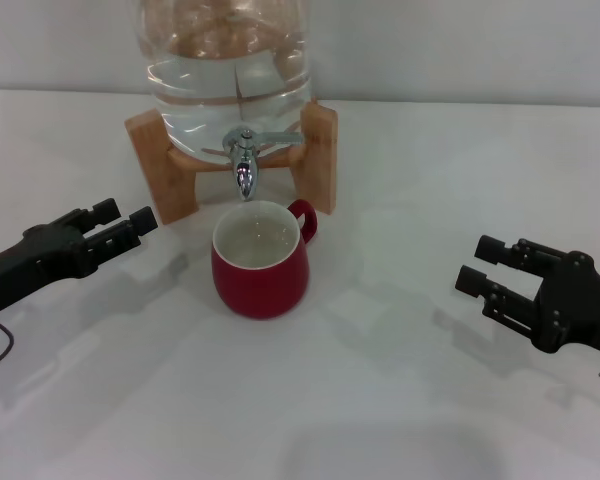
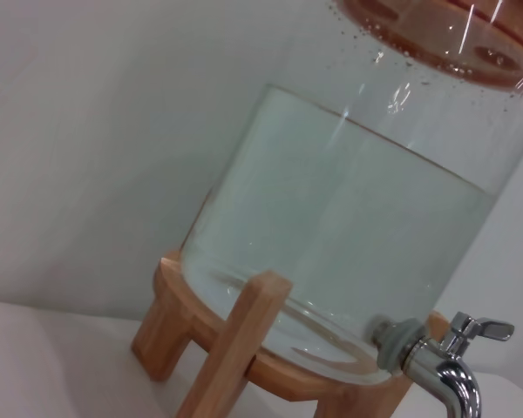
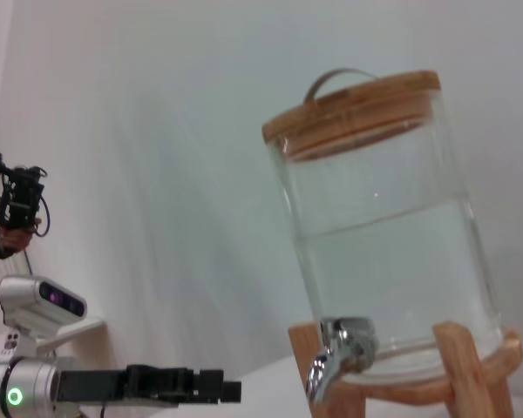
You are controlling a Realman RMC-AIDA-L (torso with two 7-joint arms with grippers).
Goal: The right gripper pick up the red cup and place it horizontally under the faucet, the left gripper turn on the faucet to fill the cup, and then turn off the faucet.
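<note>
We read no brand, label or writing anywhere. At 9 o'clock the left gripper hovers low over the table, fingers open and empty — its arm is cut off. The red cup stands upright at centre, directly beneath the faucet, at 3 o'clock from this claw. At 4 o'clock the right gripper waits, fingers parted and empty; the jar top is cropped.

Open bench lies between the left tool and the red cup; right tool likewise faces bare bench. Ahead, the wooden stand flanks the faucet.
</note>
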